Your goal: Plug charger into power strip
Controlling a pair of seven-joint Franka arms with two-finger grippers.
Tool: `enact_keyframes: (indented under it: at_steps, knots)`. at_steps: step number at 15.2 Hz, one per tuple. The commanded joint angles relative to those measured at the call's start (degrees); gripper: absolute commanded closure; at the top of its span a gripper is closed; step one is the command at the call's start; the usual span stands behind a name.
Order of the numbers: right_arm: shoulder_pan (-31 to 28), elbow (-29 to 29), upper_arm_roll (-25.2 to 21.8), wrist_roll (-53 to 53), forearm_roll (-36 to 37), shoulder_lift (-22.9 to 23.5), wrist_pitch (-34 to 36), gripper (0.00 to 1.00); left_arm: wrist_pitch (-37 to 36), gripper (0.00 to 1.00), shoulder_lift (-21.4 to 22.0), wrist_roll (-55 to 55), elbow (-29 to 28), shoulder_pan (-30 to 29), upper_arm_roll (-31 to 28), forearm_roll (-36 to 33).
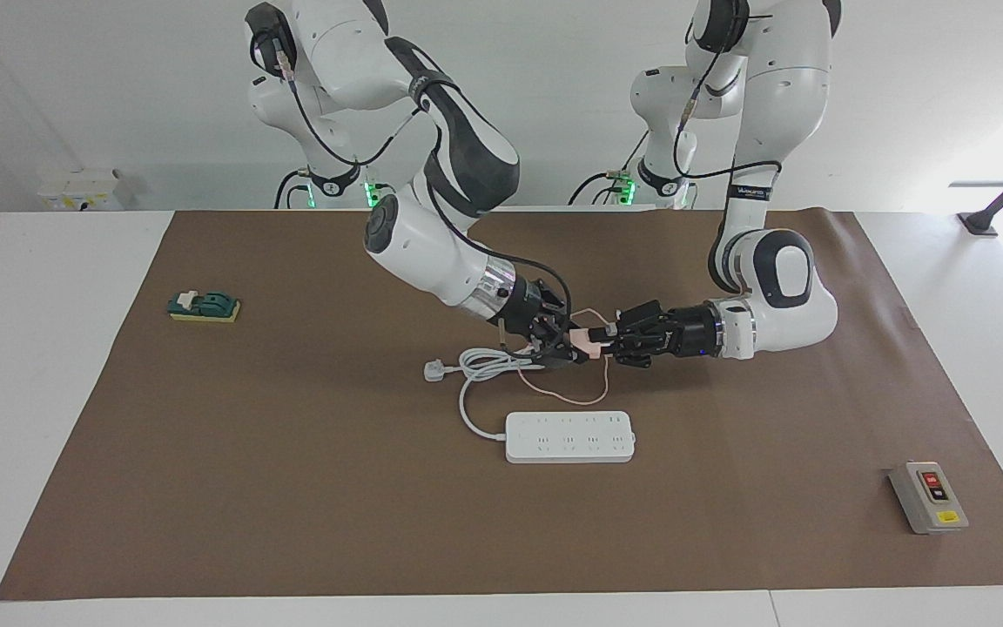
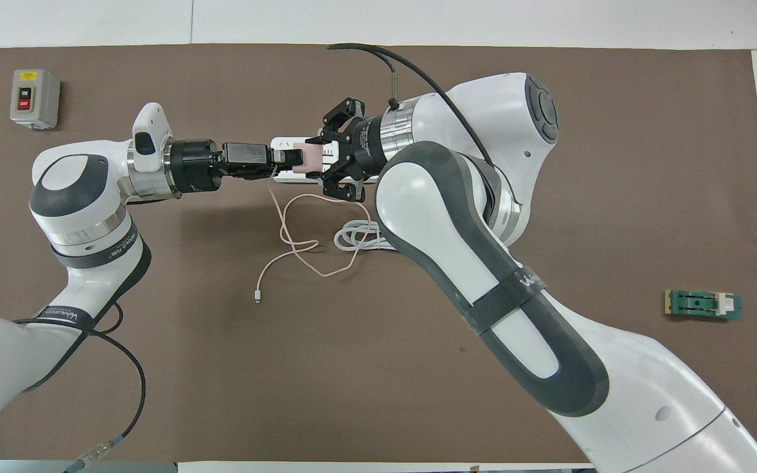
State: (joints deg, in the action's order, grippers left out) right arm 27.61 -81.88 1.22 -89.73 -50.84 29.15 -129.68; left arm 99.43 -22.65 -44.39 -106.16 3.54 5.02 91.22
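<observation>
The pale-pink charger (image 1: 587,340) is held in the air between both grippers, over its own cable loop. My right gripper (image 1: 573,345) is shut on one end of it. My left gripper (image 1: 606,334) meets it from the other end, fingers closed on the cube. In the overhead view the charger (image 2: 307,157) sits between the left gripper (image 2: 288,157) and the right gripper (image 2: 321,157). Its thin pink cable (image 2: 299,246) hangs to the mat and ends in a small connector (image 2: 258,297). The white power strip (image 1: 569,436) lies flat on the mat, sockets up, farther from the robots than the cable.
The strip's thick white cord (image 1: 488,361) lies coiled under the right gripper and ends in a white plug (image 1: 434,370). A grey box with red and black buttons (image 1: 928,496) is near the left arm's end. A green block (image 1: 204,306) lies toward the right arm's end.
</observation>
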Motion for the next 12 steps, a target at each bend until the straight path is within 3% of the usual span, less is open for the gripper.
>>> enact_keyframes:
  at_steps: [1,3,6,9,12]
  knots:
    - [-0.4,1.1,0.1,-1.4,0.5,0.8,-0.1,0.0,0.4,1.0,1.6,-0.2,-0.6,-0.1,-0.2,0.5]
    - [-0.5,1.1,-0.2,-1.4,0.5,0.4,0.6,0.0,0.6,1.0,1.7,0.8,0.9,-0.3,-0.5,-0.9]
    - [-1.9,1.1,-0.3,-1.4,0.4,0.0,1.8,0.0,1.6,1.0,2.9,6.7,3.0,-2.1,-0.8,-10.9]
    - [-5.0,0.9,-0.3,-1.5,0.5,-1.1,6.4,0.0,-0.6,1.0,3.1,14.1,5.7,-4.5,-0.8,-15.3]
    - [-7.8,0.5,-0.5,-1.5,2.2,-3.1,10.5,0.0,-3.1,1.0,3.9,27.2,9.6,-6.9,-0.9,-22.2]
